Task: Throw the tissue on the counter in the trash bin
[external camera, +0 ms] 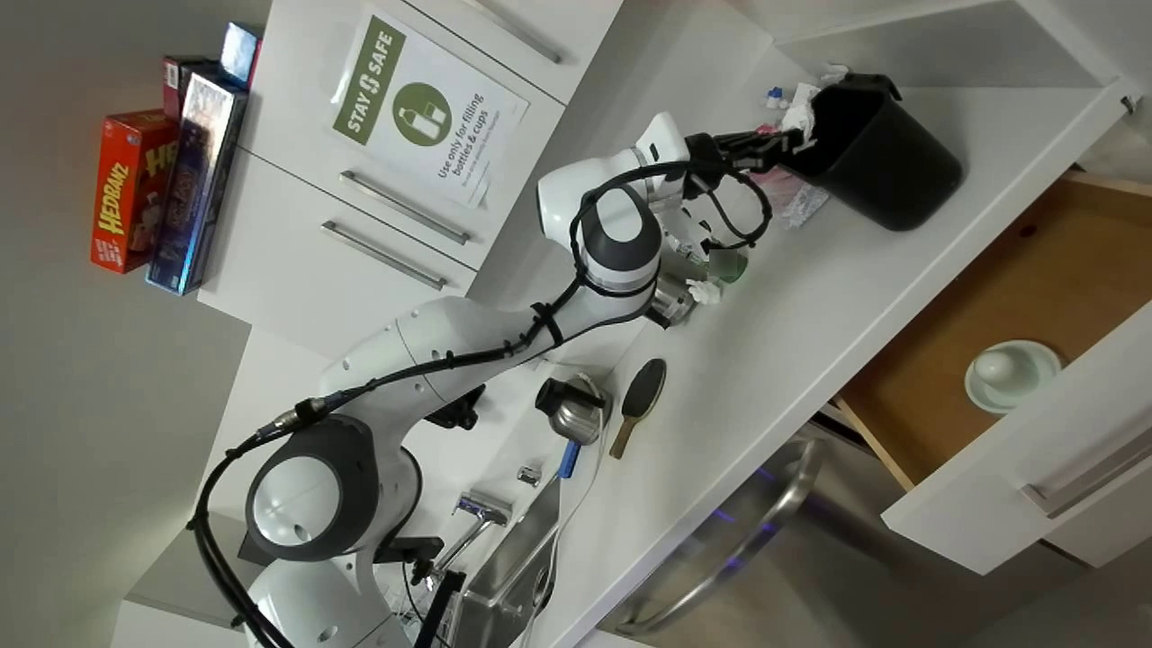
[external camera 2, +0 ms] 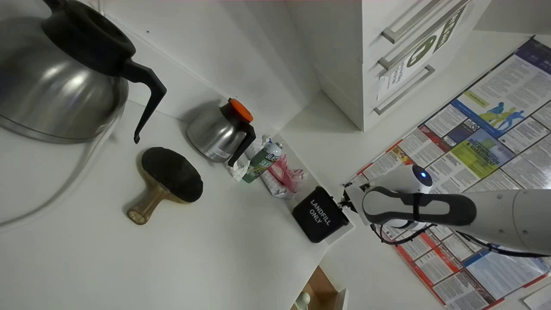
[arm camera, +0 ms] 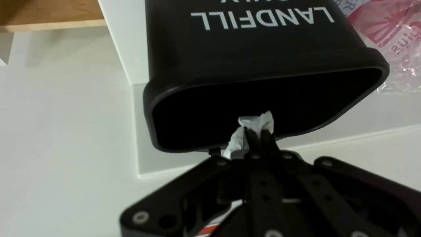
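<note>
2 carafes [external camera 2: 217, 134] (plus 1 bin [external camera 2: 320, 214]).

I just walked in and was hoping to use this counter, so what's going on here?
A robot arm seems to be throwing away a crumpled white tissue. Its gripper is shut on the tissue, right at the open mouth of the black trash bin marked LANDFILL ONLY. The tissue has not been let go yet. Another crumpled white wad lies on the counter, beside the orange-lidded carafe.

Workplace kitchenette, probably: sink [external camera: 515, 551], carafe [external camera 2: 213, 134], notices [external camera 2: 482, 148].
</note>
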Controlling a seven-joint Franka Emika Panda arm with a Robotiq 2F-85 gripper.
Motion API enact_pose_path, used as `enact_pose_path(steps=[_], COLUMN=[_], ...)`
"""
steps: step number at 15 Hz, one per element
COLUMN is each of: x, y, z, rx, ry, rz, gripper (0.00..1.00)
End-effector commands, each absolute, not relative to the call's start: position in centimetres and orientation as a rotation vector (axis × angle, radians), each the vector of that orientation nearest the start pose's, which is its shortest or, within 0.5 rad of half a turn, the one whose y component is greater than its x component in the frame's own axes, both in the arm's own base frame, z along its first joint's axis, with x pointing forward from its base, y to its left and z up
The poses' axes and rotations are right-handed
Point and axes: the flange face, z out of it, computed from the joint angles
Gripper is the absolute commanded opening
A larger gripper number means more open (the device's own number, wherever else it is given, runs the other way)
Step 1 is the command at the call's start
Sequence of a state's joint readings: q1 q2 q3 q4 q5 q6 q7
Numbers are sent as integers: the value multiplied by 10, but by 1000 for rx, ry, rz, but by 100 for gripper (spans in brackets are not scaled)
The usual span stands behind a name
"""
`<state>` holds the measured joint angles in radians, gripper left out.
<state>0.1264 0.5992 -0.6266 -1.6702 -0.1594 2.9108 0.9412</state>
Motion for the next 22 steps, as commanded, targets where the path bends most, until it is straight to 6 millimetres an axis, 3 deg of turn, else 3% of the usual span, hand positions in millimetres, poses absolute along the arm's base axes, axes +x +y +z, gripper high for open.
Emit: enact_pose_path(steps=[1, 7, 9, 14, 20, 21, 22], x=[686, 693, 689, 670, 649, 665, 662], y=[-268, -267, -258, -227, -213, -219, -217], z=[397, 401, 408, 433, 452, 446, 447], rx=[-2614, -2584, -2573, -2549, -2533, -2516, -2518], ry=[1579, 1564, 1542, 1463, 1434, 1463, 1458], rz=[-1299, -1298, -1268, -1227, -1200, -1234, -1228], gripper=[36, 82, 97, 100, 100, 100, 100])
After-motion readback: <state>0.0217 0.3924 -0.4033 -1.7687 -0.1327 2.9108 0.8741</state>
